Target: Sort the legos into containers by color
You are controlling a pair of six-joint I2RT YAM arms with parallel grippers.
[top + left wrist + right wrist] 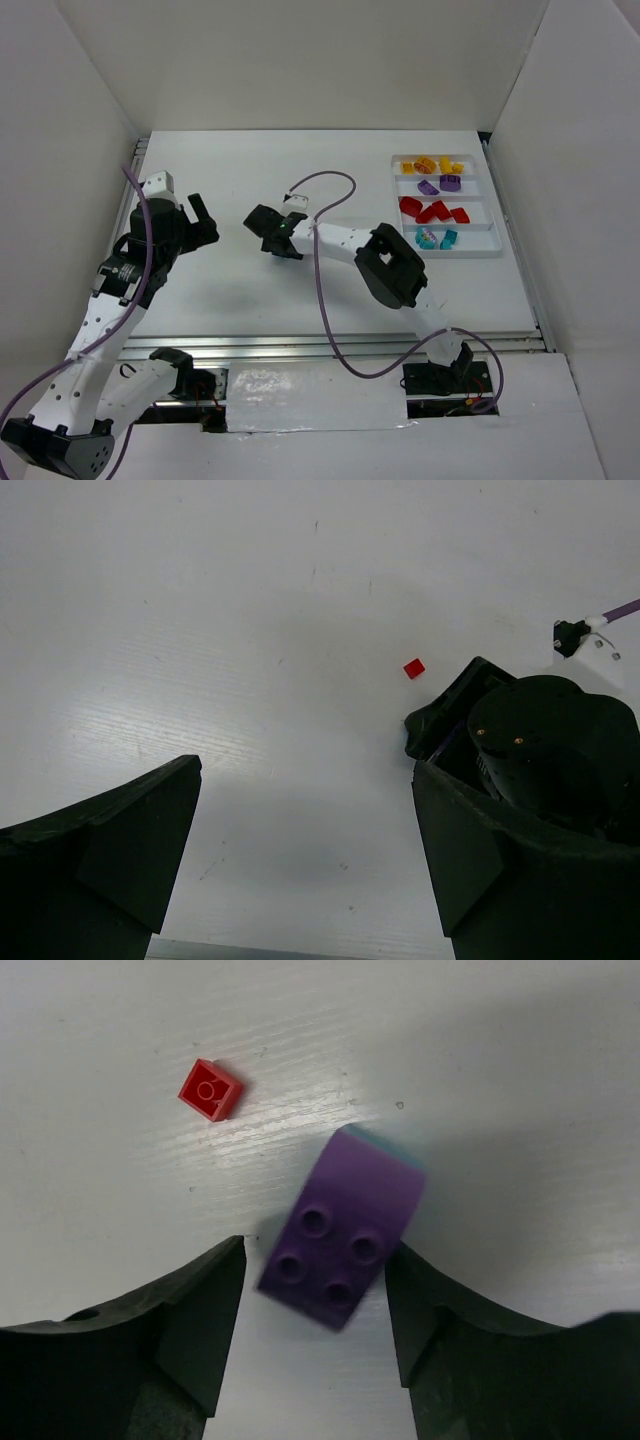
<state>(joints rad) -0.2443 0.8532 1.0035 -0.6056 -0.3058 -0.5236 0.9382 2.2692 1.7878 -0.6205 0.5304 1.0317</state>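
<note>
Purple brick (pixel 340 1225), four studs up, a teal edge at its far end: lies on the white table (pixel 500 1080) near its middle, between the part-spread fingers of the right gripper (pixel 315 1250), the right finger touching it and the left finger just beside it. Small red brick (pixel 211 1090): loose on the table nearby. Tray (pixel 478 238), far right: sorted bricks (pixel 437 211) in yellow-orange, purple, red and teal, one colour per compartment; left gripper (pixel 305 770) is spread wide above the table, holding nothing.

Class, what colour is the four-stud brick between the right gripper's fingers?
Purple brick, clearest in the right wrist view.
</note>
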